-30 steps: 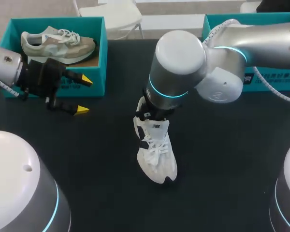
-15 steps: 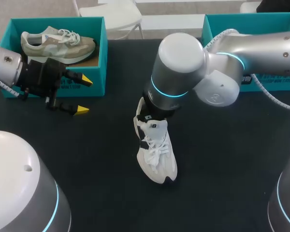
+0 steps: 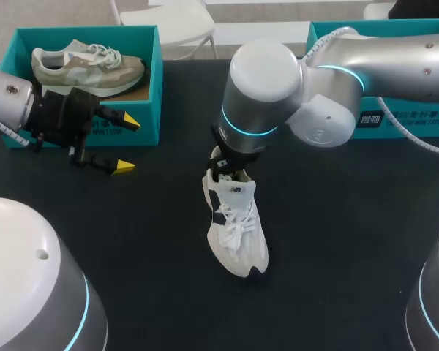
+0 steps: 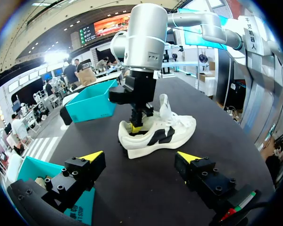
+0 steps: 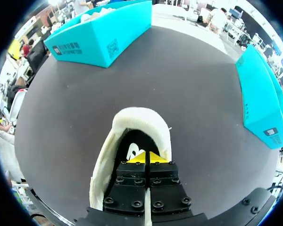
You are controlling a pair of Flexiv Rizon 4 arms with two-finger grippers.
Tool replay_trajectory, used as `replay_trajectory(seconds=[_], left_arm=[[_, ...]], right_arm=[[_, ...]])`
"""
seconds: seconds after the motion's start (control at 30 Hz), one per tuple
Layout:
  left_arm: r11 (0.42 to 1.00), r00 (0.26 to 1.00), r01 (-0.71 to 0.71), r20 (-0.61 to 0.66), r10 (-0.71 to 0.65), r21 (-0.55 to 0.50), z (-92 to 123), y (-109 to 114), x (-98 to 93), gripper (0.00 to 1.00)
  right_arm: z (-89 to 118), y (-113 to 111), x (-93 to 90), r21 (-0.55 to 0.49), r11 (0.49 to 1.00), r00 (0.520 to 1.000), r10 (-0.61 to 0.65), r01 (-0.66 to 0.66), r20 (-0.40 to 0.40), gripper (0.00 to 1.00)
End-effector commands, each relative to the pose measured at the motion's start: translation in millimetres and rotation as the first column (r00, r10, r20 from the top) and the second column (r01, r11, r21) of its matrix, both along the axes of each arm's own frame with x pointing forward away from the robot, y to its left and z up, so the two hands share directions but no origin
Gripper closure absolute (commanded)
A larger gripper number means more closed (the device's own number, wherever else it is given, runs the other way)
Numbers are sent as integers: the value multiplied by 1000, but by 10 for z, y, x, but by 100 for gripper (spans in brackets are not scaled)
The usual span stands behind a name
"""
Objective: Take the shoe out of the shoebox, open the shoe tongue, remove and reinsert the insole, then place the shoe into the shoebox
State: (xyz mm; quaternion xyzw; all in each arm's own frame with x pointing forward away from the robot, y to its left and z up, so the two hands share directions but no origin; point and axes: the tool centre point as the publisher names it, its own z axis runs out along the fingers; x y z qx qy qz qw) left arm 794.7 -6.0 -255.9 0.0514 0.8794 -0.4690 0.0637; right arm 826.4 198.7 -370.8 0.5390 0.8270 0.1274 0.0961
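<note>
No print reads clearly: the labels on the box at ten o'clock (image 3: 147,102) and the box at two o'clock (image 3: 413,121) are too small.

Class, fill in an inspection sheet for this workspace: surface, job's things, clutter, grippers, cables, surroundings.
Surface: black table, nothing spilled on it.
Job's things: white shoe upright mid-table, tongue raised; left box holds a grey shoe; right box partly behind the right arm.
Clutter: nothing seen.
Grippers: left gripper beside the left box, jaws open and empty; right gripper inside the white shoe's opening, jaws shut. Whether they pinch the insole cannot be told.
Cables: a white cable runs along each arm, clear of the white shoe.
Surroundings: nothing seen reaching over the table.
</note>
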Motion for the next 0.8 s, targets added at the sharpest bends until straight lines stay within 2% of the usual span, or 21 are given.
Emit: replay_trajectory(seconds=[0.03, 0.27, 0.53, 0.8], left_arm=[[1000, 1000, 0, 0, 0, 3, 3, 5, -12, 0], [1000, 1000, 0, 0, 0, 3, 3, 5, -12, 0], [1000, 1000, 0, 0, 0, 3, 3, 5, -12, 0], [1000, 1000, 0, 0, 0, 3, 3, 5, -12, 0]], right_arm=[[-129, 70, 128, -4, 1000, 1000, -1, 1, 2, 100], [-307, 149, 185, -1, 1000, 1000, 5, -5, -5, 100], [-379, 169, 103, 5, 1000, 1000, -8, 8, -30, 100], [-112, 139, -21, 8, 999, 997, -45, 45, -62, 100]])
